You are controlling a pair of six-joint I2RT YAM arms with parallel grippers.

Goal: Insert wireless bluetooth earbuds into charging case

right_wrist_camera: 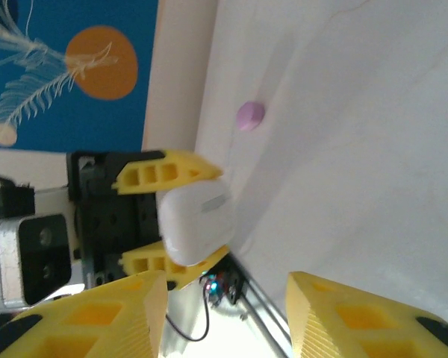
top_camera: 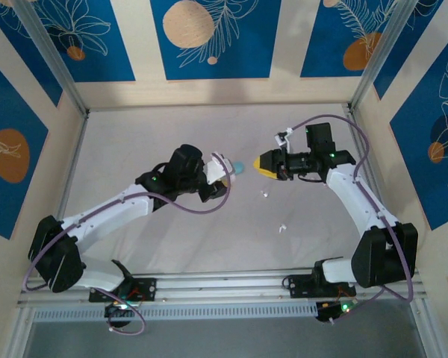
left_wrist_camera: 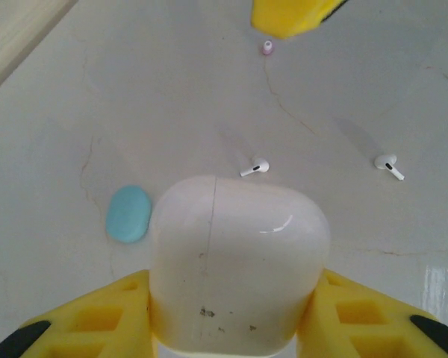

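Two white earbuds (left_wrist_camera: pixel 255 167) lie loose on the table (top_camera: pixel 172 127), none in a case.

- Left gripper (top_camera: pixel 222 170): yellow fingers (left_wrist_camera: pixel 97 321) clamped on either side of the white case (left_wrist_camera: pixel 239 261), which is lifted off the table. Case is glossy and rounded, with a thin seam line down its face; the lid looks closed.
- Nearer earbud: on the table just beyond the white case's far edge, stem pointing left.
- Other earbud (left_wrist_camera: pixel 388 165): on the table off to the right of the white case, well apart from the first.
- Blue case (left_wrist_camera: pixel 128 213): a light blue oval lying flat on the table just left of the white case, not touching it.
- Right gripper (right_wrist_camera: pixel 228 306): fingers partly open with nothing between them. It faces the white case from the far side, with a gap between them.
- Pink disc (left_wrist_camera: pixel 266 48): small and round, on the table beyond the white case, just beside the right gripper's fingertip.
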